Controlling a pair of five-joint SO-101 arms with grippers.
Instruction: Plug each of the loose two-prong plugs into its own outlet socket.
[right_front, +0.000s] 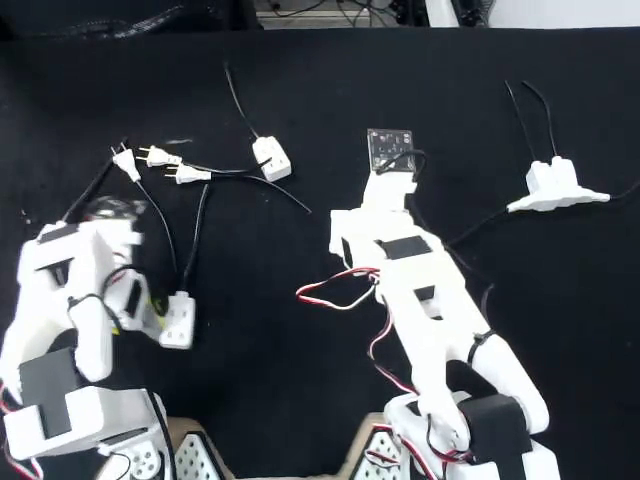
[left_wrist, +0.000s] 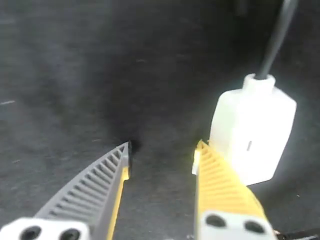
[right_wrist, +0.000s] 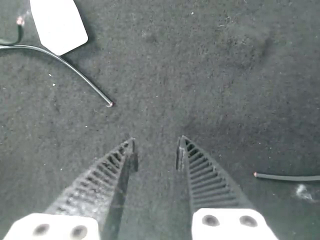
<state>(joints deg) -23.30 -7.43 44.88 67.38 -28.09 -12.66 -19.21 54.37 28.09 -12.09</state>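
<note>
High view: on the black cloth table (right_front: 320, 90), three white two-prong plugs (right_front: 158, 156) on black cords lie loose in a cluster at the far left, none seated yet. A white rectangular socket block (right_front: 178, 320) lies on the near side against the left arm (right_front: 70, 300), probably so that arm can steady it. A second white socket block (right_front: 272, 158) lies near the centre, beside the right arm (right_front: 410, 270). At the far right a white socket-and-plug assembly (right_front: 555, 185) looks already joined, though I cannot be sure.

Left wrist view: the left gripper (left_wrist: 161, 150) hangs low over the cloth, jaws spread and holding nothing. Its yellow finger (left_wrist: 220, 185) is just beside the socket block (left_wrist: 250, 135), which sits outside the gap, so the gripper looks offset for a grasp.

Right wrist view: the right gripper (right_wrist: 156, 145) is released and empty above bare cloth. The second socket block (right_wrist: 57, 22) lies well apart, with a thin black wire end (right_wrist: 110, 104) between them.
</note>
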